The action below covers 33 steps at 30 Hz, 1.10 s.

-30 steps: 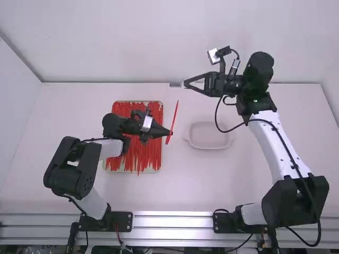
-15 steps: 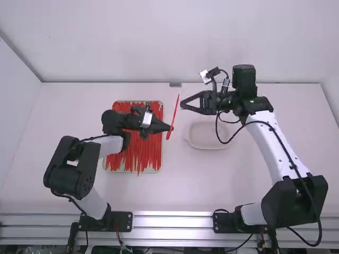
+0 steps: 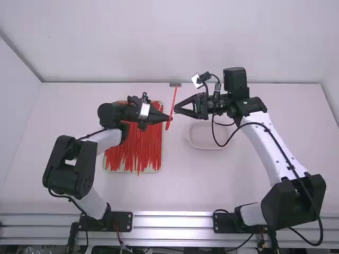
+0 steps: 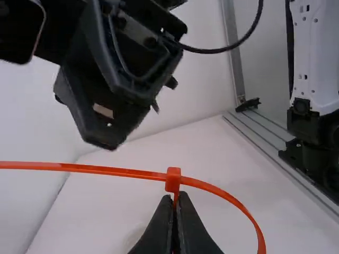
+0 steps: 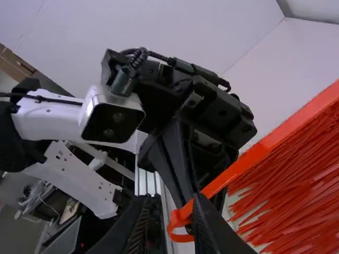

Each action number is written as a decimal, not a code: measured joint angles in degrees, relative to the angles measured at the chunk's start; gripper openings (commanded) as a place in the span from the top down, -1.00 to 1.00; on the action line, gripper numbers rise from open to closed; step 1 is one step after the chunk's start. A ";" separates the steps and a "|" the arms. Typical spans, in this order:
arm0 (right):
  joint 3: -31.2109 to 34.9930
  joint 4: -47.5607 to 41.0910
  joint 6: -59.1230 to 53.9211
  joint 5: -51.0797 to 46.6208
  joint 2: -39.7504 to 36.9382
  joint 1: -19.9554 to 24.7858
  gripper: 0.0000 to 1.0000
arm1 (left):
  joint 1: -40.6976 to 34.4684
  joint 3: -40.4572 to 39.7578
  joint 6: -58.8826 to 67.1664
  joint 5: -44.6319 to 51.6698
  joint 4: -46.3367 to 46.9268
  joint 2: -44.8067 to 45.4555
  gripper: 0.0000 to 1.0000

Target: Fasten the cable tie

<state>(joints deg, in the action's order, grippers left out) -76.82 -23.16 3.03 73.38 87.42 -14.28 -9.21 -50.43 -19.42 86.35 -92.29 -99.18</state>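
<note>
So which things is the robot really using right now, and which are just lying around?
In use:
- the red cable tie, pinched in the left claw
- the right claw, open right beside it

Just lying about:
- the pile of spare red ties on its tray
- the white dish

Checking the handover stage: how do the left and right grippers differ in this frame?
The left gripper is shut on the red cable tie, next to its head; the right gripper is open. In the high view the left gripper points rightward and the right gripper leftward. Both are black and meet at the tie.
</note>
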 measured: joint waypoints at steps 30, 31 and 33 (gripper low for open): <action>0.00 6.32 4.52 -1.79 0.00 -0.72 0.46 | 0.00 -2.47 0.83 -1.31 0.02 1.86 0.97; 0.00 6.29 4.50 -1.77 0.00 -0.70 0.46 | -0.02 -2.47 0.85 -1.33 0.02 1.84 0.97; 0.02 6.29 4.50 -1.68 0.00 -0.72 0.46 | -0.31 -2.45 0.90 -1.33 0.02 1.86 0.97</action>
<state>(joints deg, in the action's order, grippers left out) -76.79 -16.86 7.53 71.70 87.42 -15.00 -9.52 -52.88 -18.52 85.01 -92.27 -97.32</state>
